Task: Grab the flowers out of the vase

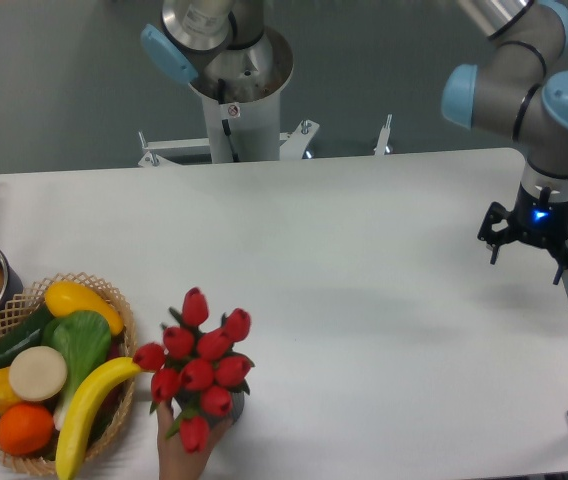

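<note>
You are looking at the approach step not yet begun: the gripper (534, 246) is hanging over the table's far right side with its jaws spread open and holding nothing, well apart from the flowers (199, 362). The flowers are standing in the vase (234, 405), mostly hidden under the blooms, near the front edge just beside the wicker basket (114, 415), and a person's hand (186, 450) is touching the vase from below. Your next move likely calls for travelling left and forward across the table (364, 300), then descending onto the bunch once that hand is clear.
</note>
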Controlling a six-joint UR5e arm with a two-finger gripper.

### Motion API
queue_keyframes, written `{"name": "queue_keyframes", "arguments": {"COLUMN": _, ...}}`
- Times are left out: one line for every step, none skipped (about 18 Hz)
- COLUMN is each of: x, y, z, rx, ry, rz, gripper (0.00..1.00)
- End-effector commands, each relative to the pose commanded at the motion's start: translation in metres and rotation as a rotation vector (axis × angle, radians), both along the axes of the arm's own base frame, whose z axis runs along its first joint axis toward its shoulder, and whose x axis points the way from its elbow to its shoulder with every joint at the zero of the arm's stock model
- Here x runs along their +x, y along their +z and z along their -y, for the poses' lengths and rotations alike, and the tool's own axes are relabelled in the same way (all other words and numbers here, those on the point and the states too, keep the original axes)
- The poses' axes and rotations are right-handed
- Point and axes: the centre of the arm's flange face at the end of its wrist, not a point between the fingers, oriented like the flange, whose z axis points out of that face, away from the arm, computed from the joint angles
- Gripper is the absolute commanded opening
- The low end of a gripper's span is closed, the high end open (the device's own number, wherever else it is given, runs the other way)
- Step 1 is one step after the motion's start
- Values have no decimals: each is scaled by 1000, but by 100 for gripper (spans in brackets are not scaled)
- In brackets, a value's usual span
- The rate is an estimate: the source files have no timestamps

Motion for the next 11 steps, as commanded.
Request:
{"name": "queue_keyframes", "arguments": {"x": 0, "y": 1, "z": -1, "rx": 0, "ry": -2, "rz": -1, "gripper": 100}}
{"name": "queue_keyframes", "arguments": {"x": 0, "y": 3, "z": -2, "rx": 9, "ry": 7, "rz": -1, "gripper": 100}}
{"name": "queue_keyframes", "arguments": {"x": 1, "y": 11, "z": -4, "rx": 26, "ry": 7, "rz": -15, "gripper": 100}}
{"name": "queue_keyframes", "arguments": {"x": 3, "y": 18, "z": -8, "rx": 62, "ry": 7, "rz": -21, "gripper": 100}}
{"name": "queue_keyframes", "arguments": {"x": 6, "y": 23, "z": -11, "rx": 115, "ry": 24, "rz": -8, "gripper": 100}}
{"name": "queue_keyframes", "arguments": {"x": 11, "y": 27, "z": -16, "rx": 179, "ry": 35, "rz": 4, "gripper": 100}}
{"name": "queue_keyframes", "arguments": {"x": 14, "y": 30, "z": -19, "rx": 254, "ry": 52, "rz": 21, "gripper": 100}}
{"name": "queue_keyframes", "arguments": {"x": 18, "y": 39, "z": -24, "rx": 329, "ry": 67, "rz": 32, "gripper": 100}}
{"name": "queue_keyframes", "arguments": {"x": 25, "y": 43, "z": -27, "rx": 375, "ry": 77, "rz": 48, "gripper": 100}}
{"name": "queue_keyframes", "arguments": {"x": 31, "y": 44, "z": -27, "rx": 408, "ry": 71, "rz": 58, "gripper": 100}}
{"name": "queue_keyframes", "arguments": {"x": 37, "y": 45, "z": -30, "rx": 444, "ry": 68, "rz": 79, "gripper": 100}}
